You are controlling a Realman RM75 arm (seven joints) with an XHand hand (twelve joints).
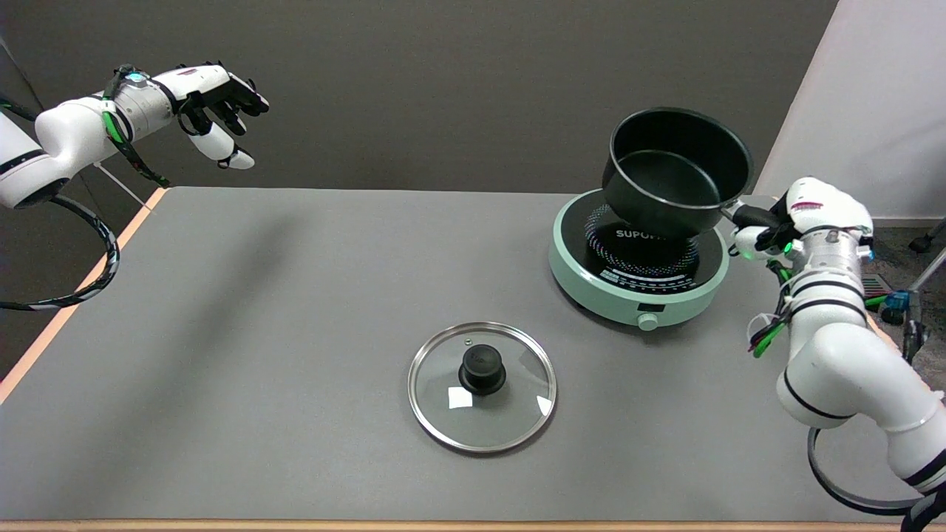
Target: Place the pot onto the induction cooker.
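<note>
A: Black pot (676, 171) tilted above the induction cooker (639, 258), not seated?

B: Yes. Right hand (783, 222) clamps its handle (likely lining up the base). Glass lid (482, 386) lies apart on bench (295, 310).

The round metal pot (674, 171) is black inside and out, with a black handle. The round induction cooker (637, 260) has a mint-green body, a glossy black top with white lettering and a ring of multicoloured dots. The glass lid (482, 386) is clear, with a silver rim and black knob. The table (295, 310) is grey, edged in light wood. The right hand (791, 222) is white and black.
</note>
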